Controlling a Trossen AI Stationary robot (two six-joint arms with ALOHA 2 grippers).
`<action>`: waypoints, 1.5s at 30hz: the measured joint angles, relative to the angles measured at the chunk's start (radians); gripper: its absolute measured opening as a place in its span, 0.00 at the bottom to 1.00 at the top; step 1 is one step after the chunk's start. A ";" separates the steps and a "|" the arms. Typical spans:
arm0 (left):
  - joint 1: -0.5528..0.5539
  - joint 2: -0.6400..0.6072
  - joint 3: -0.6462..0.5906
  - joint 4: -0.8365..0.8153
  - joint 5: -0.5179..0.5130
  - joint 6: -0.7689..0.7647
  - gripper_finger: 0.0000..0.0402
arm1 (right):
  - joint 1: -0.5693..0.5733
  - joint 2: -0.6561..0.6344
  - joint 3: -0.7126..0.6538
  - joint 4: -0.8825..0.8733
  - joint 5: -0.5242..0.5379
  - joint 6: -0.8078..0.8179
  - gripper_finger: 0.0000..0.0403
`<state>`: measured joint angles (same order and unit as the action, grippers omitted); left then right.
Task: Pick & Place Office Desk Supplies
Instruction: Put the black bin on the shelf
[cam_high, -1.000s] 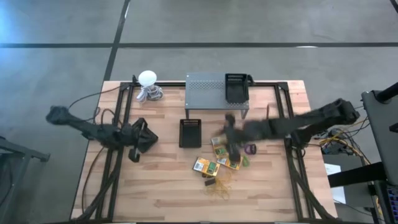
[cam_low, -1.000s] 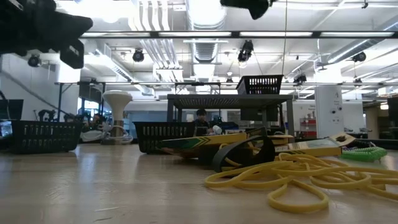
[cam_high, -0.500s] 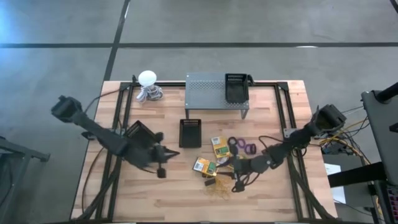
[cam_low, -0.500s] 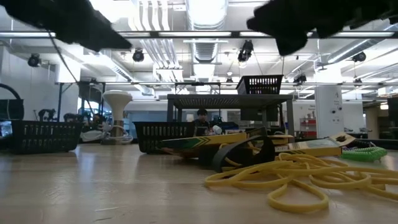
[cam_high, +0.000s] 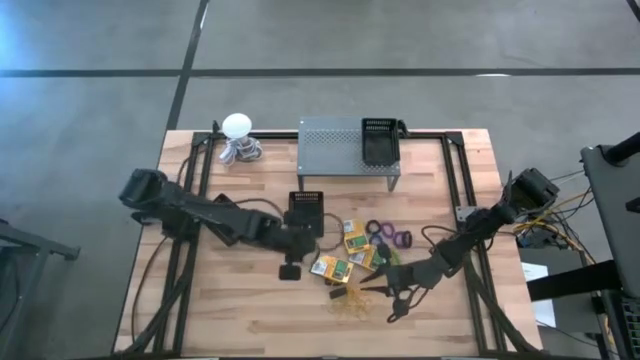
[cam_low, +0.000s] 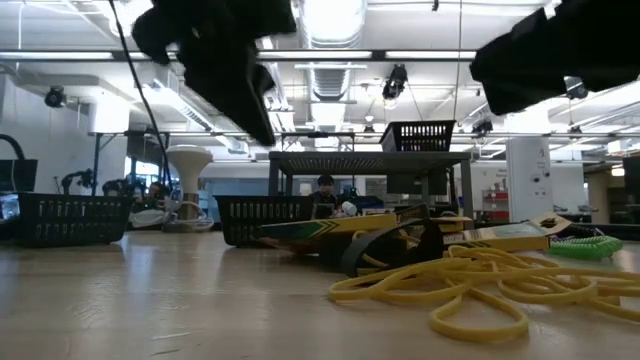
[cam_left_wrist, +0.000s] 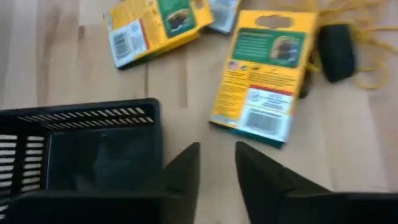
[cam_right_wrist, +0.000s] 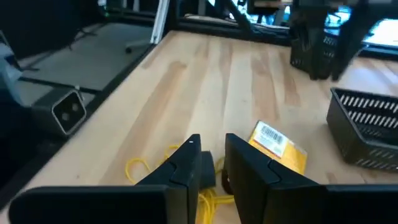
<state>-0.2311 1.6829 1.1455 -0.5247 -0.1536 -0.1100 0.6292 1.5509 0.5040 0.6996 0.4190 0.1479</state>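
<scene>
Several yellow-and-green crayon boxes (cam_high: 352, 236) lie flat at mid-table, beside purple rings (cam_high: 396, 238) and a tangle of yellow rubber bands (cam_high: 350, 302) with a small black clip (cam_high: 337, 293). My left gripper (cam_left_wrist: 217, 163) hangs open above bare wood, between the small black basket (cam_left_wrist: 81, 149) and the nearest crayon box (cam_left_wrist: 264, 74). My right gripper (cam_right_wrist: 213, 152) is open and low. It points toward the table's left, with the rubber bands (cam_right_wrist: 146, 168) and the black clip (cam_right_wrist: 208, 174) just past its fingertips. I see neither gripper touching anything.
A grey perforated stand (cam_high: 335, 150) at the far edge carries a black basket (cam_high: 380, 140). A white ball-shaped object (cam_high: 237, 125) sits at the far left. Bare wood lies along the near edge and at the left.
My left gripper has swung from the table's left side toward the right and tipped downward, and is now beside the small black basket. My right gripper has come down from above the crayon boxes toward the near edge, to the rubber bands. The supplies have not moved.
</scene>
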 joint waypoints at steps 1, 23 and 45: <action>0.017 0.008 0.001 0.010 0.017 0.003 0.32 | 0.001 0.000 -0.006 -0.008 0.001 0.007 0.17; 0.073 0.018 -0.203 0.170 -0.082 -0.029 0.29 | 0.002 0.007 -0.006 -0.007 0.001 0.029 0.16; -0.001 0.018 -0.007 0.077 0.104 -0.161 0.03 | 0.002 0.008 -0.007 -0.007 0.001 0.036 0.16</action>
<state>-0.2324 1.7013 1.1389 -0.4479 -0.0492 -0.2706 0.6308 1.5589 0.4969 0.6926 0.4198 0.1841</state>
